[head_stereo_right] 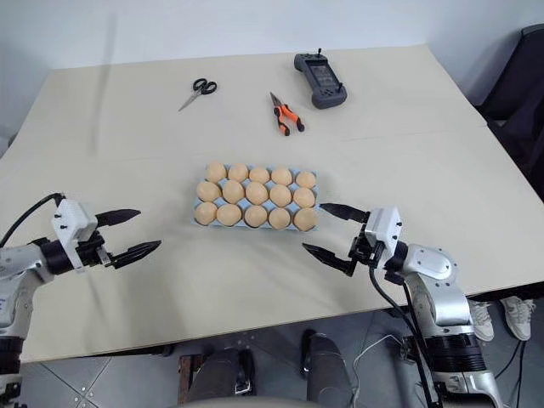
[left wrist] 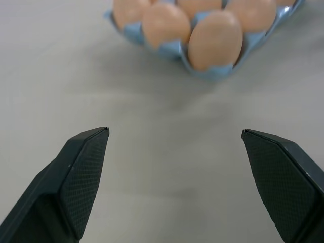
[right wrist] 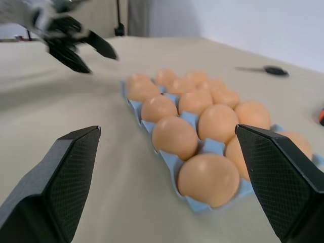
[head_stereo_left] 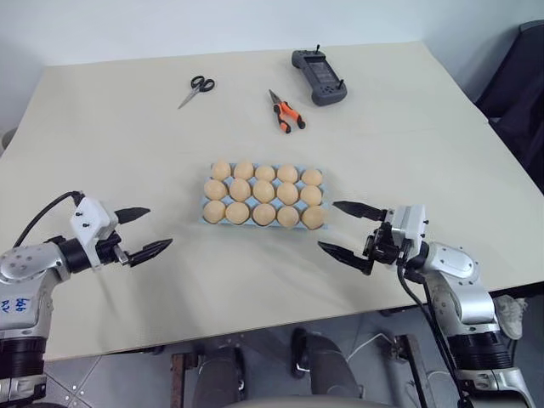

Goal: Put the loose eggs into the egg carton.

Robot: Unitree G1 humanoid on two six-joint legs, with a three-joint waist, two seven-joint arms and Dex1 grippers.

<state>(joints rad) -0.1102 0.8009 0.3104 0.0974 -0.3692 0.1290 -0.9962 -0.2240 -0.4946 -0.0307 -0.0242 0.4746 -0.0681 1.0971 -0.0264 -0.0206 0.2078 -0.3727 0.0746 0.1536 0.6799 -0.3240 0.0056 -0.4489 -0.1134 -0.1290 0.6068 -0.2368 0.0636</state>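
A: Left eye view, stock: egg carton (head_stereo_left: pixel 206 213) mid-bench, all cups filled with eggs (head_stereo_left: pixel 264 192); none loose.

B: Left end effector (head_stereo_left: pixel 141 232) and right end effector (head_stereo_left: pixel 346 229) spread, empty, flanking it. Hazard: a stray sweep nudges the carton.

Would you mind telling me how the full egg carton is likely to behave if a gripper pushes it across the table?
The egg carton looks thin and moulded, so it probably flexes rather than sliding stiffly. All fifteen eggs sit in cups, so they likely add weight and shouldn't roll, though a hard shove might crack them.
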